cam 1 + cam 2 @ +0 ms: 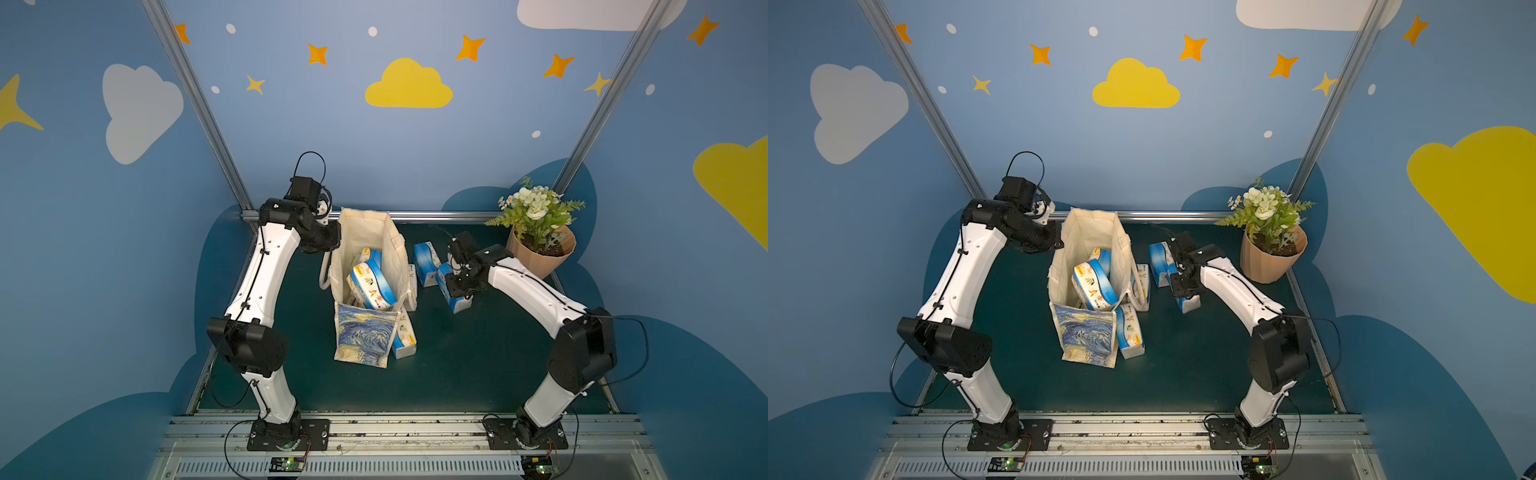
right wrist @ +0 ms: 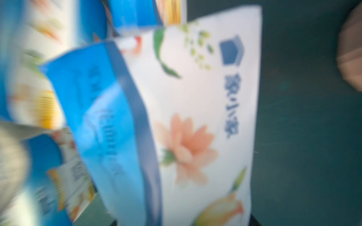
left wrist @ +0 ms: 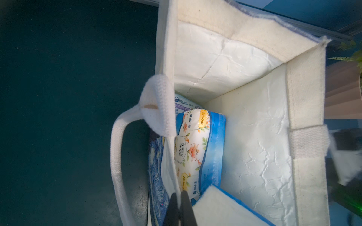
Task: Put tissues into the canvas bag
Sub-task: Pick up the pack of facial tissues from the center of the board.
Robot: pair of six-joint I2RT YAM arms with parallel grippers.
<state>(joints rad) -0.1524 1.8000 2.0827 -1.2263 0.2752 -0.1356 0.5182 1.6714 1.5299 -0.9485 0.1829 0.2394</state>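
Both top views: canvas bag (image 1: 361, 237) upright on green counter (image 1: 478, 365), cream weave, square mouth open. Glossy soft tissues (image 1: 370, 284) piled inside, more packs just beside bag. Left arm (image 1: 262, 270) arches to bag's rim. Right arm (image 1: 528, 282) bent low over pack (image 1: 459, 305) beside bag.
Left wrist: left jaws clenched on bag's wall.
Right wrist: blur, right jaws' state, cannot tell.

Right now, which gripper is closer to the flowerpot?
The right gripper. It sits over a tissue pack near the flowerpot. The left gripper pinches the rim of the canvas bag, on the side away from the pot.
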